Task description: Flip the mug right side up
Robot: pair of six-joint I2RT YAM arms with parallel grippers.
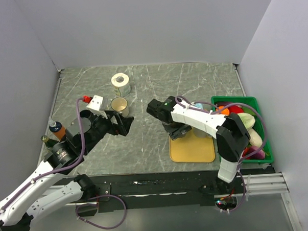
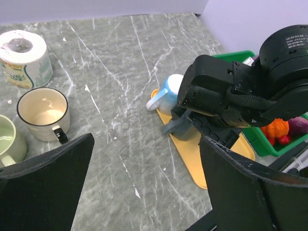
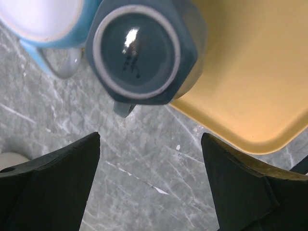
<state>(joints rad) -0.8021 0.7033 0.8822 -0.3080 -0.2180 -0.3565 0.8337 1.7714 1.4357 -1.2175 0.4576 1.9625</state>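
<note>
Dark blue-grey mug (image 3: 142, 53) sits upside down, base up.

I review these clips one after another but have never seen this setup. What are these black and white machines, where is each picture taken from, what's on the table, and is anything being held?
These are two robot arms bolted at the table's near edge. The wide picture looks down from above and behind them; the other two come from cameras on each wrist, the dark shapes at the bottom being that arm's own fingers. The right claw hangs open over a dark blue-grey mug standing bottom up on a yellow tray, beside a light blue mug. The left claw is also open. Nothing is held. Also on the table: a cream mug, a pale green mug, a paper roll and a green bin of soft toys.
</note>
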